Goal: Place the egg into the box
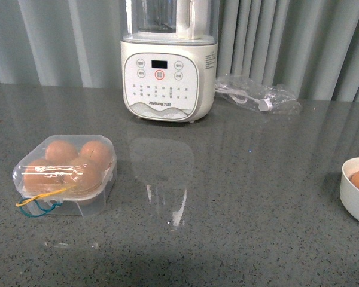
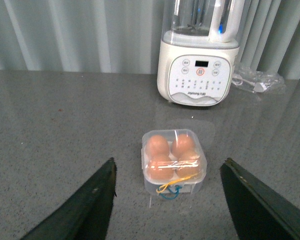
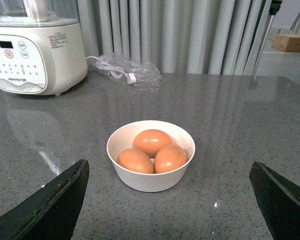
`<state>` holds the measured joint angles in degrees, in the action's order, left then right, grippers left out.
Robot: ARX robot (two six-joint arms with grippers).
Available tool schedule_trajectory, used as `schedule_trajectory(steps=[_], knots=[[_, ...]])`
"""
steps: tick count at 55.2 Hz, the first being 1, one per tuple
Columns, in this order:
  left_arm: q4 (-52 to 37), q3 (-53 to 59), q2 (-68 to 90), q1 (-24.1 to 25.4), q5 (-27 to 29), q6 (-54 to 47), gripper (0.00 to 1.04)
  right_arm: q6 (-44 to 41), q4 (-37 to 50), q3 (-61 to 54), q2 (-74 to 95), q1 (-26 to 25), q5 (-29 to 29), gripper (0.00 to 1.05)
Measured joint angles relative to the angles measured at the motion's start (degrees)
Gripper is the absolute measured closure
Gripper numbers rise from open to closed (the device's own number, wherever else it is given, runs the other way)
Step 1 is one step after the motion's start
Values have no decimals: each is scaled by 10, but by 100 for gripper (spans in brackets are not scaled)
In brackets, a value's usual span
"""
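A grey speckled stone countertop [image 1: 239, 197] fills the scene, glossy enough to reflect the appliance; behind it hangs a pale pleated curtain [image 1: 60, 42]. At the back of the counter stands a cream soy-milk maker [image 1: 169, 60] with a front control panel and a clear upper jug. Just to its right lies a clear plastic bag [image 1: 260, 95] holding a white cable.

On the counter's left side sits the box [image 1: 66, 173], a clear four-slot egg case with lid closed over four brown eggs, all slots filled; blue and yellow cords [image 1: 39, 200] trail from its near edge. At the far right edge stands a white bowl [image 1: 353, 197], partly cut off in the front view. The right wrist view shows the bowl whole, holding three brown eggs; the egg [image 3: 153, 142] lies at the back, touching the two in front.

Neither arm appears in the front view. Left gripper [image 2: 167, 200]: jaws wide apart, empty, the box between them but further off, touching neither. Right gripper [image 3: 167, 200]: jaws wide apart, empty, framing the bowl, clear of its rim.
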<state>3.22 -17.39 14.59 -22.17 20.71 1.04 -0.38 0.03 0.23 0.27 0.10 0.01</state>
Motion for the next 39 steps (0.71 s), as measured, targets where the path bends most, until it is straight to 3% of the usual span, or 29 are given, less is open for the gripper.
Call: schedule_trajectory(steps=[16,20,25,39], knots=[[-14,73,-60,111,-103,-5,100,0,0,0,0,0,0,7],[-15,85,-69,127,-119,-7,101,0,0,0,0,0,0,7],[-15,97,-82,192,-198,-8,101,0,0,0,0,0,0,7],[-22,123,-101,221,-205,-8,101,0,0,0,0,0,0,7]])
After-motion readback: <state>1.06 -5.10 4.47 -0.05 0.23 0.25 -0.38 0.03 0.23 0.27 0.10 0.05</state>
